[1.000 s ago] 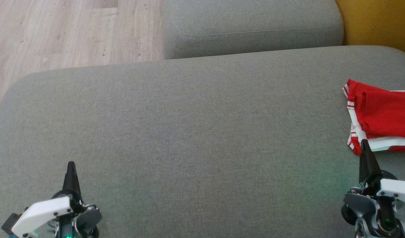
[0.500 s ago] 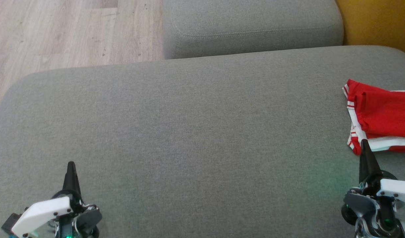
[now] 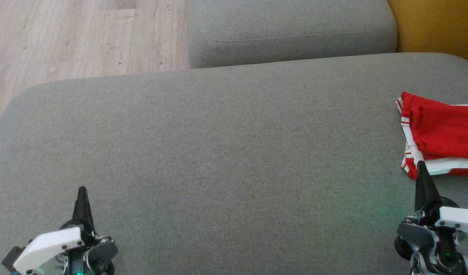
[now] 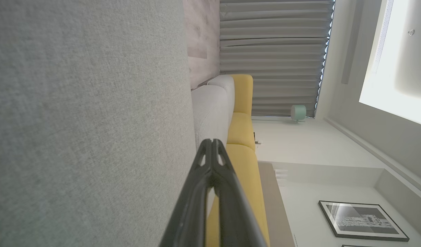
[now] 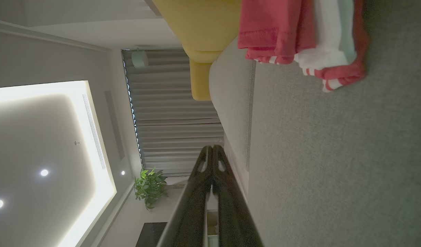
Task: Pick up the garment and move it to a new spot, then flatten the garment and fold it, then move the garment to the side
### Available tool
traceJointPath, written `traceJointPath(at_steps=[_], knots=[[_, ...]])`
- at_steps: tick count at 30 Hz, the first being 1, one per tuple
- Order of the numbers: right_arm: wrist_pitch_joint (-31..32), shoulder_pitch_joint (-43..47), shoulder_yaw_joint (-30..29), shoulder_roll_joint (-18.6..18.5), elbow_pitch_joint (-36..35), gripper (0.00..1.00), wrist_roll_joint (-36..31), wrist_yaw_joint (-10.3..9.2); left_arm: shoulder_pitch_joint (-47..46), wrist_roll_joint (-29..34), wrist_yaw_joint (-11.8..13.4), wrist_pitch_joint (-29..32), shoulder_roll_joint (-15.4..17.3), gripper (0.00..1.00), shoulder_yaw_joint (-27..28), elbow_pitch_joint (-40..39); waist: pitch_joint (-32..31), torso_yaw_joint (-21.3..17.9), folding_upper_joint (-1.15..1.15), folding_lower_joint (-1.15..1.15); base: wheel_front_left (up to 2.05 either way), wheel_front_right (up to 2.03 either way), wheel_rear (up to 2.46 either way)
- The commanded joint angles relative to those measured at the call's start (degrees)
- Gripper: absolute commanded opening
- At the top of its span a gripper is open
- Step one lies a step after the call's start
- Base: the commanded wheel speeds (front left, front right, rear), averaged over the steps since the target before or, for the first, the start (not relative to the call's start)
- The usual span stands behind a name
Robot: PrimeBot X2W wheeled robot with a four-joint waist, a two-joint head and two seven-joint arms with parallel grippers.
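Note:
The garment [image 3: 442, 133] is red with white stripes, folded in a small stack at the right edge of the grey sofa cushion [image 3: 226, 152]; part of it runs out of the head view. My right gripper [image 3: 421, 165] stands just in front of its near edge, shut and holding nothing. In the right wrist view the garment [image 5: 299, 34] lies ahead of the closed right gripper [image 5: 213, 148], apart from it. My left gripper [image 3: 81, 190] rests at the lower left over bare cushion, shut and empty. The left wrist view has the left gripper [image 4: 212, 141] pressed together.
A second grey cushion [image 3: 291, 30] sits beyond the main one. Wooden floor [image 3: 77, 38] lies at the upper left and a yellow seat [image 3: 436, 25] at the upper right. The wide grey surface stretches between my two grippers.

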Motion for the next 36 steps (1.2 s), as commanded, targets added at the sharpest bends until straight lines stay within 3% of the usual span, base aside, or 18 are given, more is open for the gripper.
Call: traceJointPath(at_steps=[1,36], knots=[[0.32,-3.15,1.23,-0.29,-1.79,0.00,-0.14,-0.04,-2.96,0.51,-0.40,0.17,0.25,0.00,1.88,-1.61,0.00,0.00,0.00,0.00,0.00,0.00,0.00],[0.32,-3.15,1.23,-0.29,-1.79,0.00,-0.14,-0.04,-2.96,0.51,-0.40,0.17,0.25,0.00,1.88,-1.61,0.00,0.00,0.00,0.00,0.00,0.00,0.00]])
